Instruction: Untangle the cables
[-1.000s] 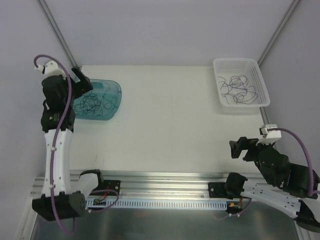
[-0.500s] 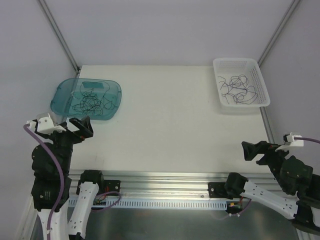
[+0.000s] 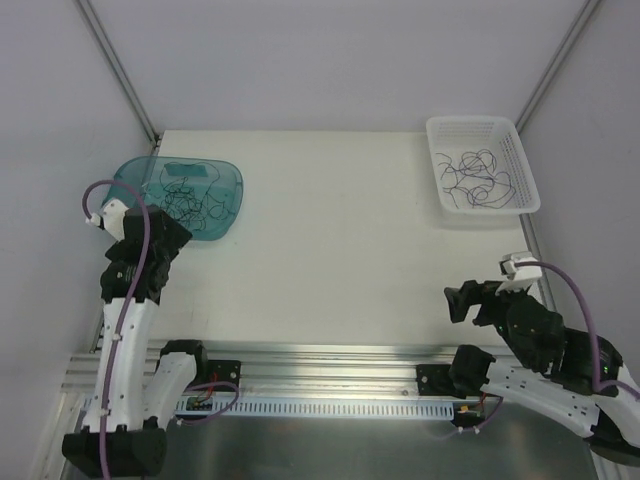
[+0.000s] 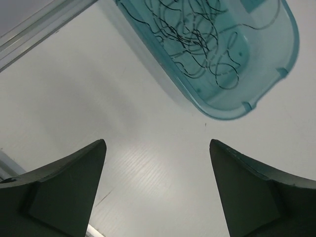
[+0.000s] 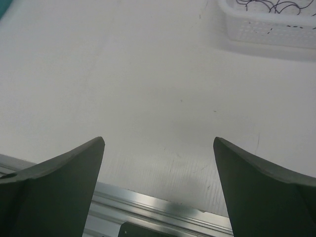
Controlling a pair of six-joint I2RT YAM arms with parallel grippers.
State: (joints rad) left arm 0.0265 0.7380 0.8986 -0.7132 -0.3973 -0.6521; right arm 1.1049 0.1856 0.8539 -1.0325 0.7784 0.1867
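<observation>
A tangle of thin dark cables (image 3: 187, 204) lies in the teal tray (image 3: 228, 212) at the far left, and it shows in the left wrist view (image 4: 192, 44) inside the tray's wall (image 4: 276, 74). More dark cables (image 3: 475, 170) lie in the white basket (image 3: 530, 190) at the far right. My left gripper (image 3: 172, 238) is open and empty just short of the tray's near edge, over bare table (image 4: 157, 143). My right gripper (image 3: 460, 300) is open and empty near the front right, far from the basket (image 5: 276, 29), over bare table (image 5: 158, 139).
An aluminium rail (image 3: 330, 385) runs along the table's near edge, and shows under the right gripper (image 5: 163, 210). Metal frame posts (image 3: 115, 65) rise at the back corners. White walls close in the left, back and right sides.
My left arm swung from over the tray down to the near left, then back up to the tray's near edge. My right arm pulled back, then came forward again. Both grippers stayed empty.
</observation>
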